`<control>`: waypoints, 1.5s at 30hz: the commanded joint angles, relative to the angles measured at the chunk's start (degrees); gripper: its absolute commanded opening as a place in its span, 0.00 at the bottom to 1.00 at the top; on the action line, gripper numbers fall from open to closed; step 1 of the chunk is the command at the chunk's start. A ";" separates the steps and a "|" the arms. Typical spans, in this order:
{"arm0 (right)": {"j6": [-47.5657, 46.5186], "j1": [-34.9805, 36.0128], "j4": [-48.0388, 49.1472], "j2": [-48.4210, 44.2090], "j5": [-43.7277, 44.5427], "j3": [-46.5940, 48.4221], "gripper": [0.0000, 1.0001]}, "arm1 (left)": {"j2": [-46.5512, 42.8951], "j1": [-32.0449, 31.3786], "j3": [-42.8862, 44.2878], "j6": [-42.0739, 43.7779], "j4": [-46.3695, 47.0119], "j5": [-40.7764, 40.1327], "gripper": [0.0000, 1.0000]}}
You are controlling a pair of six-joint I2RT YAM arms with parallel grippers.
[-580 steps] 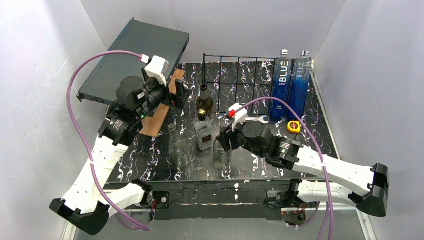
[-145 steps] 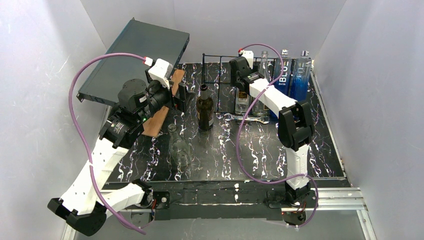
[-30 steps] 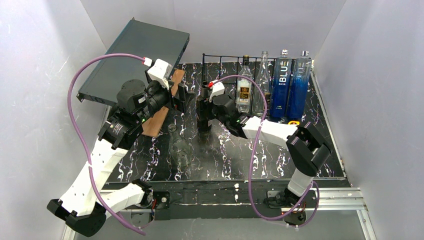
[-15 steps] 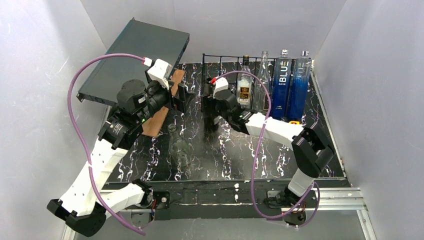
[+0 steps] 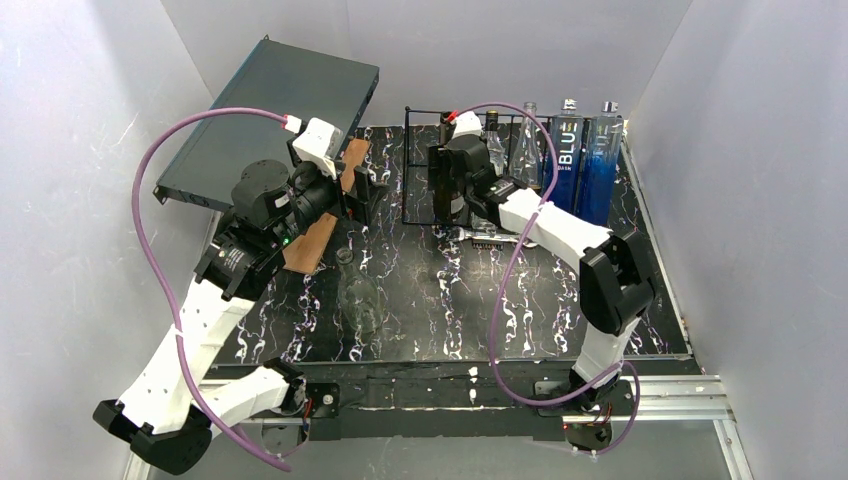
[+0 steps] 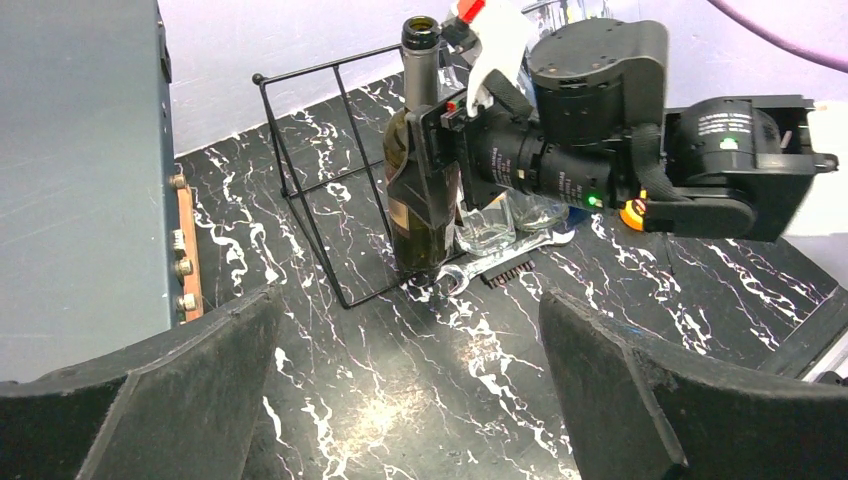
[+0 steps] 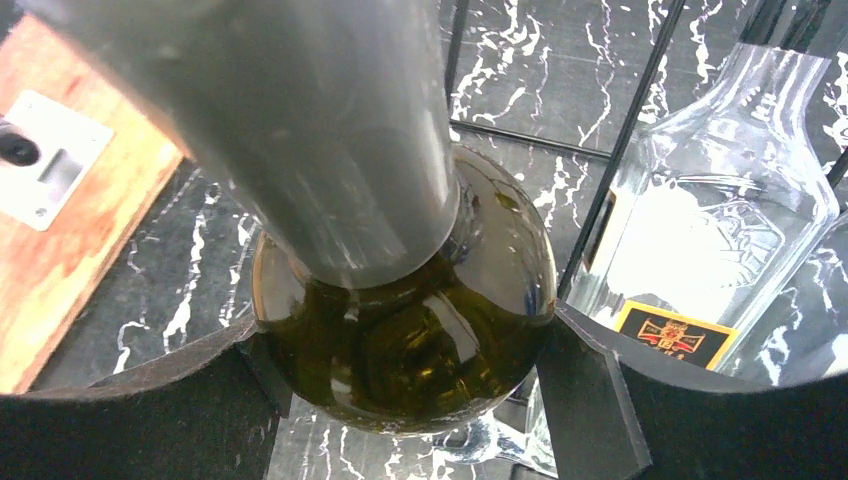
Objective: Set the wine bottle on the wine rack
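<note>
Right gripper [image 7: 405, 385]: pinches the wine bottle [image 6: 418, 205], one finger [image 7: 130, 415] on each side of its upper body.
Wine bottle: dark olive glass, upright, open mouth on top. It stands inside the rack [image 6: 300, 192] at the front edge, in a slot toward the left end. Whether its base rests on the worktop [image 5: 450, 300] cannot be told.
Rack: thin black wire, at 12 o'clock on the worktop. One upright bar runs between the wine bottle and the flask.
Flask [image 7: 700, 220]: clear and square with a dark label, upright in the slot at 3 o'clock of the wine bottle.
Slim bottle [image 5: 527, 150]: clear, in the rack at 3 o'clock of the flask.
Blue bottles [image 5: 563, 170]: two, side by side at the rack's right end.
Wrench [image 6: 495, 258]: flat on the worktop just in front of the rack, at 5 o'clock of the wine bottle.
Left gripper [image 6: 408, 330]: spread wide and holding nothing. It hangs at 9 o'clock of the rack, pointing toward it, well apart from the wine bottle.
Board [image 5: 315, 235]: wood, under the left arm's wrist.
Clear bottle [image 5: 360, 295]: on the worktop at 6 o'clock of the left gripper.
Box [image 5: 270, 110]: flat and dark grey, tilted against the wall at 10 o'clock of the worktop.
</note>
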 commanded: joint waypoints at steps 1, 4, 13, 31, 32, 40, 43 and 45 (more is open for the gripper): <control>0.77 -0.77 2.01 0.84 1.76 5.83 0.01 | -1.46 -0.28 0.28 0.85 0.64 -0.85 0.99; 0.86 -1.09 1.14 2.14 2.02 6.84 0.01 | -1.49 -0.28 0.31 0.93 0.64 -0.93 0.99; 2.36 -1.75 -2.11 4.66 1.96 8.47 0.01 | -1.55 -0.28 0.33 0.93 0.63 -0.85 0.99; 3.99 -2.62 -3.70 9.50 4.22 9.50 0.22 | -1.26 -0.29 0.32 1.02 0.64 -0.85 0.99; 3.90 -2.64 -3.49 9.71 4.24 9.58 0.23 | -1.23 -0.28 0.34 1.02 0.64 -0.85 0.99; 4.06 -2.99 -2.40 12.40 5.91 11.41 0.26 | -0.88 -0.32 0.37 0.93 0.55 -0.54 0.99; 4.12 -3.08 -2.37 13.68 6.42 12.58 0.26 | -0.66 -0.37 0.41 0.85 0.55 -0.51 0.99; 4.31 -3.08 -2.70 14.57 6.81 13.67 0.25 | -0.65 -0.37 0.34 0.84 0.55 -0.50 0.99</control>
